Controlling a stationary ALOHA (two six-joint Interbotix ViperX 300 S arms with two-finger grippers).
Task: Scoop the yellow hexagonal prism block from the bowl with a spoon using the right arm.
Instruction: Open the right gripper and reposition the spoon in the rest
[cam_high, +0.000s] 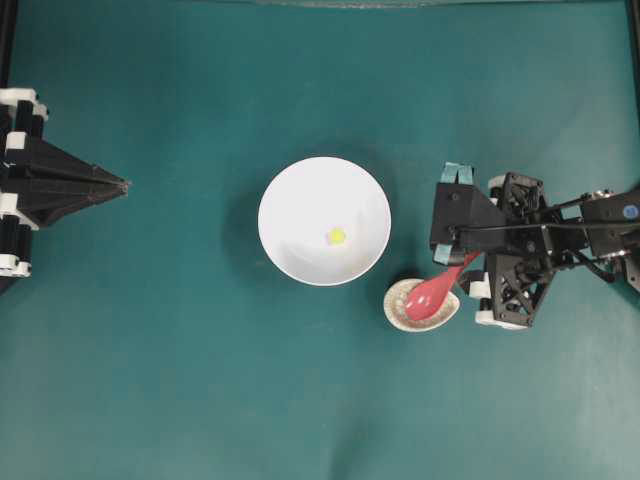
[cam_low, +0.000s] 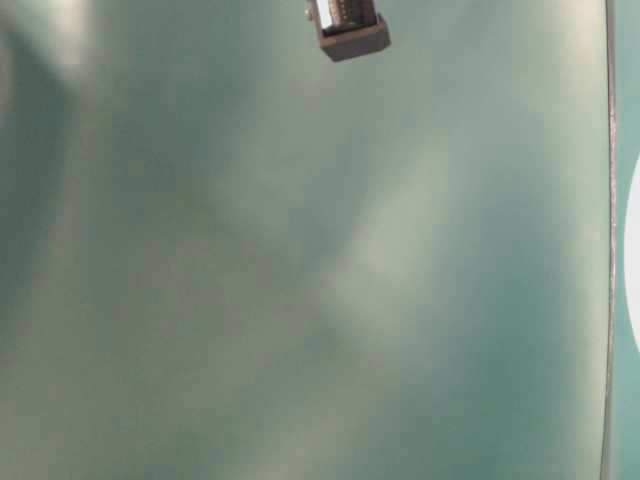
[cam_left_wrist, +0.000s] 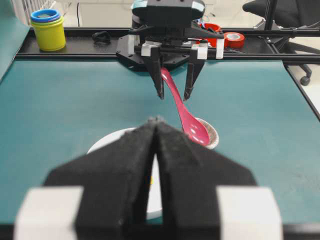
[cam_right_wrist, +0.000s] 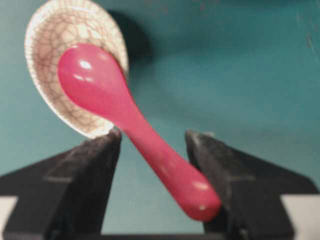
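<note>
The spoon (cam_right_wrist: 132, 122) is leaned in the small speckled dish (cam_right_wrist: 55, 30). The right gripper (cam_right_wrist: 152, 142) is spread apart around its handle, not clamped. The left gripper (cam_left_wrist: 156, 125) is pressed together.

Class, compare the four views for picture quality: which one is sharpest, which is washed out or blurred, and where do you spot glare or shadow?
The overhead view is sharpest, the bowl evenly lit. The table-level view is hazy and washed out, little readable. In the left wrist view the left gripper looms close and soft. In the right wrist view the spoon is blurred with glare spots; the speckled dish casts a dark shadow.
</note>
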